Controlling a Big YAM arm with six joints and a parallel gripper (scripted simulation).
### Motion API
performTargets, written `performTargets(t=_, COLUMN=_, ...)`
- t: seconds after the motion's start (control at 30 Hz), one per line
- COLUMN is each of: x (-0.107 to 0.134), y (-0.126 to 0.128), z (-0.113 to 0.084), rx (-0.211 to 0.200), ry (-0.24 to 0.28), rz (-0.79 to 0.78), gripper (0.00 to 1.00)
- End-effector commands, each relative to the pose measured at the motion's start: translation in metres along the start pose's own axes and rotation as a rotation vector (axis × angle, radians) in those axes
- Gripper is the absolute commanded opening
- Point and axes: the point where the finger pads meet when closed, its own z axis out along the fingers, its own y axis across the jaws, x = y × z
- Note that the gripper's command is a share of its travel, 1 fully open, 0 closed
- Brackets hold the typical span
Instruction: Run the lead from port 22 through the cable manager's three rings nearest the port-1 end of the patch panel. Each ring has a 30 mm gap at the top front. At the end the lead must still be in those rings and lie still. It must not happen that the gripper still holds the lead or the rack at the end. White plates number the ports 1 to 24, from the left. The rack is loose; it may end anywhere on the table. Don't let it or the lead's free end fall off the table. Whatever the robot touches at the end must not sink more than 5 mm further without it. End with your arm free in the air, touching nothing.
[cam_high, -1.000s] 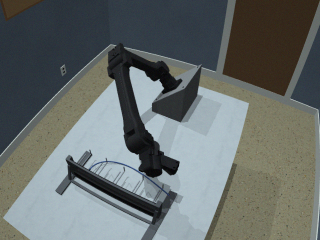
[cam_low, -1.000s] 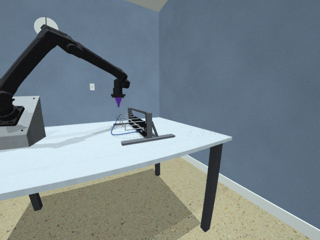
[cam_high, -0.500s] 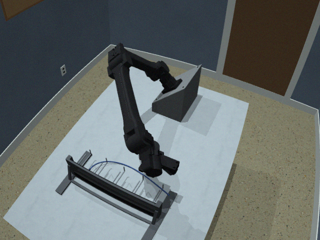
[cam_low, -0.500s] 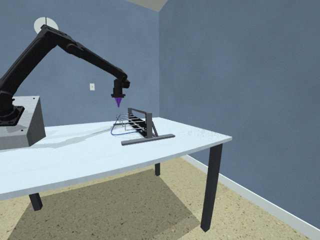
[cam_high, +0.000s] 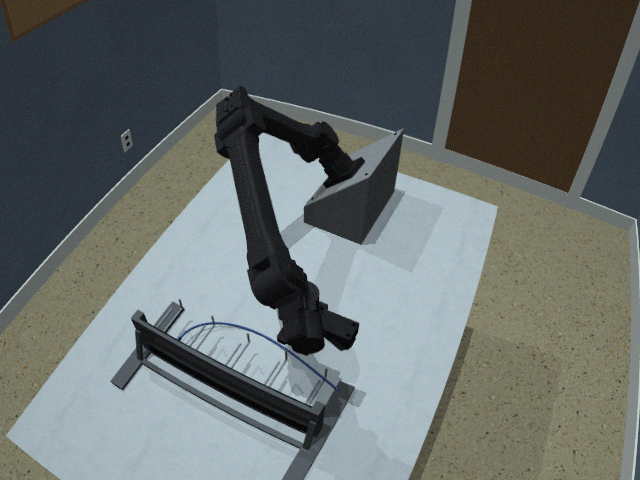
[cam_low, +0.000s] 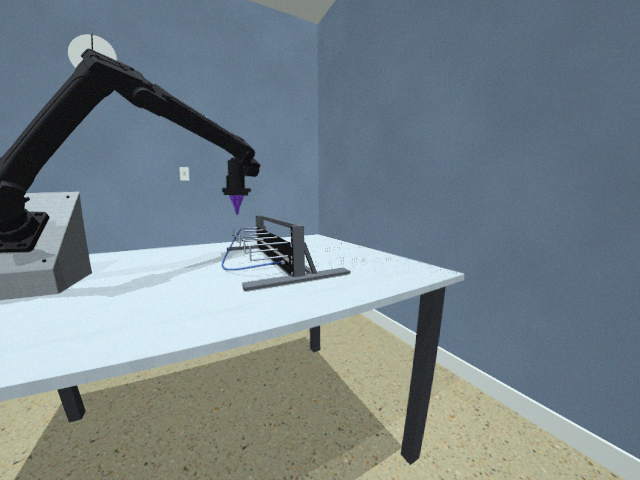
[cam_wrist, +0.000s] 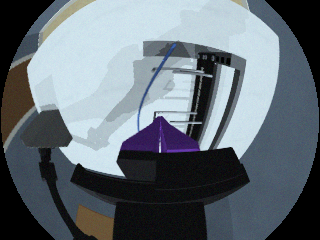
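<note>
My gripper (cam_low: 237, 213) (cam_wrist: 160, 120) is shut and empty, fingers pointing down, high above the table in front of the rack. In the top view the arm hides its fingertips. The rack (cam_high: 222, 369) (cam_low: 298, 250) stands upright. The blue lead (cam_high: 248, 329) (cam_low: 223, 262) (cam_wrist: 140, 105) leaves the panel near its left end in the top view. It bows out past the rings and reaches the foot (cam_high: 347, 396) (cam_wrist: 152, 48) at the other end. Several thin rings stick out, one of them at the port-1 end (cam_high: 325, 375) (cam_wrist: 156, 69). Whether the lead lies inside any ring is unclear. The port numbers are not legible.
The arm's grey wedge base (cam_high: 364, 198) (cam_low: 72, 253) stands on the white table (cam_high: 408, 330) (cam_low: 155, 320), away from the rack. The arm reaches over from it. The table's side edge runs beyond the rack's port-1 end.
</note>
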Motion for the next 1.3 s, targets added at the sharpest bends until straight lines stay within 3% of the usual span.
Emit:
performTargets(t=0.0, x=-0.007, y=-0.019, z=-0.043, rx=0.070, ry=-0.026, rz=0.017, gripper=0.00)
performTargets(t=0.23, x=-0.011, y=-0.021, z=-0.035, rx=0.074, ry=-0.028, rz=0.010, gripper=0.00)
performTargets(t=0.5, x=0.006, y=-0.028, z=-0.009, rx=0.048, ry=-0.030, rz=0.042, gripper=0.00)
performTargets(t=0.73, x=0.001, y=-0.009, z=0.014, rx=0.014, ry=-0.009, rz=0.009, gripper=0.00)
performTargets(t=1.1, x=0.003, y=-0.011, z=0.031, rx=0.019, ry=-0.011, rz=0.013, gripper=0.00)
performTargets(t=1.17, x=0.003, y=-0.011, z=0.031, rx=0.019, ry=-0.011, rz=0.013, gripper=0.00)
performTargets(t=1.2, x=0.000, y=-0.011, z=0.022, rx=0.036, ry=-0.015, rz=0.009, gripper=0.00)
performTargets(t=1.27, x=0.002, y=-0.010, z=0.038, rx=0.016, ry=-0.010, rz=0.011, gripper=0.00)
